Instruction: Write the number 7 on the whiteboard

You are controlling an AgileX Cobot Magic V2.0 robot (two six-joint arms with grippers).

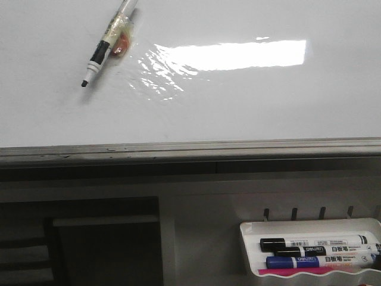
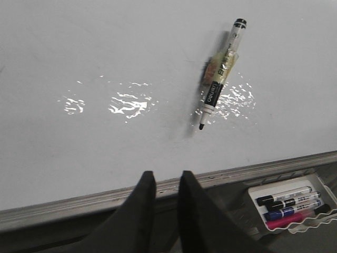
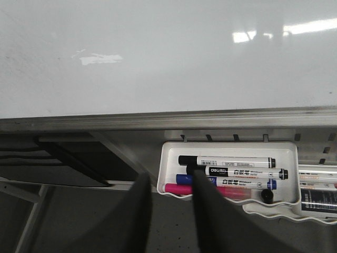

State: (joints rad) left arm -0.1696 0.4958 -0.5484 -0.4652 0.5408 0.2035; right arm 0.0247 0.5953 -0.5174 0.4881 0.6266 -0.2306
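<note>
Whiteboard (image 1: 250, 107), glossy, grey-framed, glare-streaked.

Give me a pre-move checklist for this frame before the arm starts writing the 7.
1. Whiteboard blank, no number 7 drawn: ok.
2. Marker on the board, uncapped, tip exposed: ok.
3. Marker in a gripper: not ok, it lies free.
4. Left gripper open, holding nothing: ok.
5. Right gripper open, near the marker tray: ok.
6. Marker ink works: cannot tell.

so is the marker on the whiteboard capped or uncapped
Uncapped: the marker lying on the whiteboard shows its bare dark tip, with no cap on that end.
</note>
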